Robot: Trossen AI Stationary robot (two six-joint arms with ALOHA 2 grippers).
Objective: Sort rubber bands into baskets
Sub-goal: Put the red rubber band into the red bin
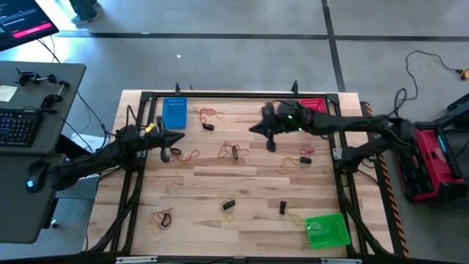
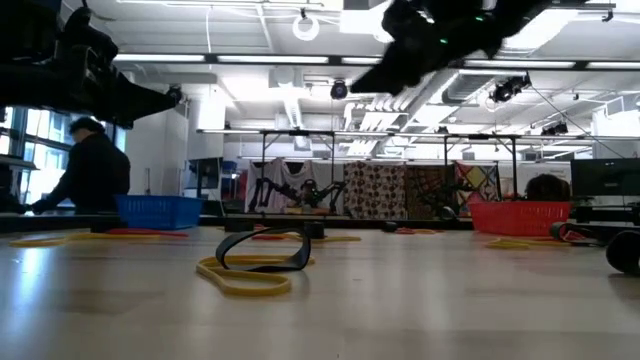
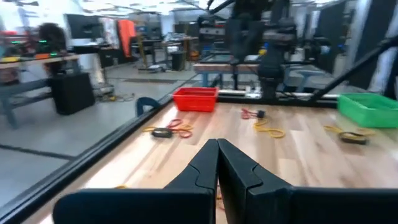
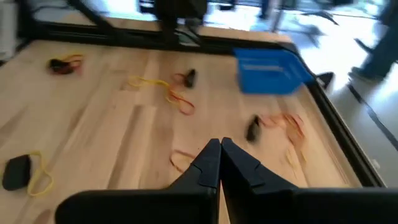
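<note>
Rubber bands in red, yellow-orange and black lie scattered on the wooden table, among them some near the blue basket (image 1: 212,114), some mid-table (image 1: 231,150) and some at the near left (image 1: 163,218). The blue basket (image 1: 174,114) stands at the far left, the red basket (image 1: 314,105) at the far right and the green basket (image 1: 327,231) at the near right. My left gripper (image 1: 165,155) is shut and empty (image 3: 217,143) just near of the blue basket. My right gripper (image 1: 271,145) is shut and empty (image 4: 219,142), raised above the table left of the red basket.
A black frame (image 1: 220,95) runs round the table's edges. A red and black case (image 1: 432,158) sits off the table's right side and a desk with a keyboard (image 1: 18,125) off its left. A person (image 2: 85,175) stands in the room behind.
</note>
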